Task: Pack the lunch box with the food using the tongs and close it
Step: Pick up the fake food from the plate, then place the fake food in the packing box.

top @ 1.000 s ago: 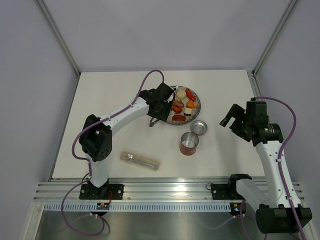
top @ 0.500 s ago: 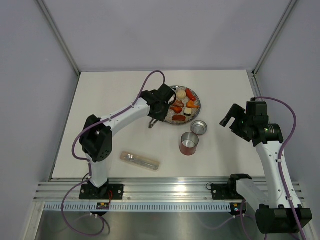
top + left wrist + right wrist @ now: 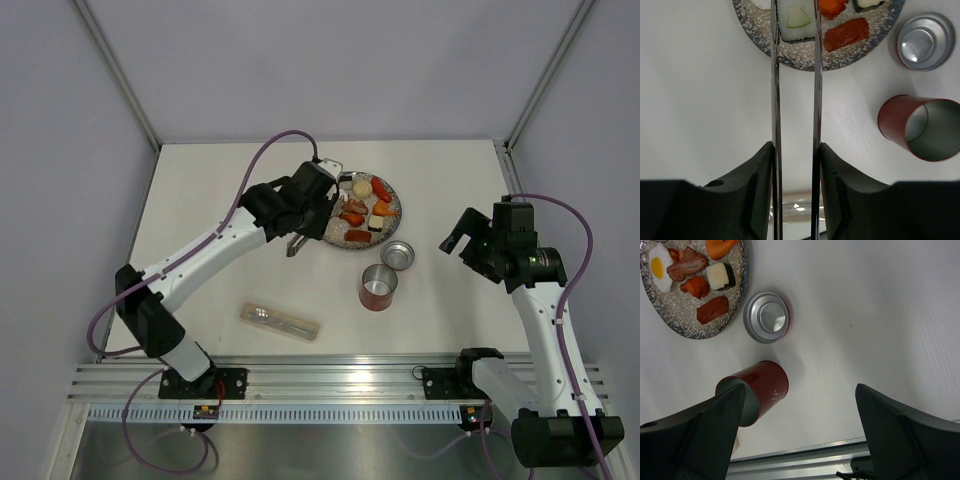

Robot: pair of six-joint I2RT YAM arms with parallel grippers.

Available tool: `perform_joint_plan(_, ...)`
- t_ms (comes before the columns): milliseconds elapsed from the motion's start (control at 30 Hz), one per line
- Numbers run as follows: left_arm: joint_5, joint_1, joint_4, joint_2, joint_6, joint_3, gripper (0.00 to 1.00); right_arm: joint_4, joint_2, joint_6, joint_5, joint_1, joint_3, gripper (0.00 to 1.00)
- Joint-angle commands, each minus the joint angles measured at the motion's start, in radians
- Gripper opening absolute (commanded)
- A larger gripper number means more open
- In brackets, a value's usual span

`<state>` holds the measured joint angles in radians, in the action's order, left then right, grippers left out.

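My left gripper (image 3: 796, 147) is shut on the slim silver tongs (image 3: 776, 100), whose two arms run forward to the speckled plate (image 3: 805, 55). Their tips pinch a white sushi block (image 3: 796, 20) with a green centre, over the plate's near edge; whether it is lifted I cannot tell. More food (image 3: 365, 208) lies on the plate: a fried egg (image 3: 660, 267), sausages and orange pieces. The red lunch box (image 3: 378, 287) stands upright with its mouth uncovered, and its lid (image 3: 400, 255) lies beside it, metal side up. My right gripper (image 3: 800, 430) hangs open to the right of the box.
A clear plastic case (image 3: 280, 322) holding cutlery lies near the front left. The aluminium rail (image 3: 330, 385) runs along the near edge. Grey walls enclose the table on three sides.
The left arm's elbow has swung out to the left and its gripper has drawn back slightly from the plate. The tongs have been squeezed narrower. The right arm has not moved.
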<state>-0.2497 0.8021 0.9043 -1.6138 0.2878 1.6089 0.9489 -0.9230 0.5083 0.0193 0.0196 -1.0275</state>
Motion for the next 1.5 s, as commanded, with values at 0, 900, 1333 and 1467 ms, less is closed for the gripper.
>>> perform_joint_plan(0,0.056,0.052,0.002,0.074,-0.010,-0.024,0.25,-0.009,0.009,-0.008,0.004,0.003,-0.032,0.99)
perform_joint_plan(900,0.297,0.293,-0.061,0.172,-0.016,-0.158,0.27,-0.022,0.010,-0.013,0.007,0.002,0.003,0.99)
perform_joint_plan(1333,0.294,0.295,-0.061,0.127,-0.019,-0.127,0.58,-0.022,0.009,-0.014,0.007,0.003,0.007,0.99)
perform_joint_plan(1467,0.296,0.295,-0.061,0.130,-0.018,-0.116,0.59,-0.022,0.009,-0.016,0.007,0.003,0.006,0.99)
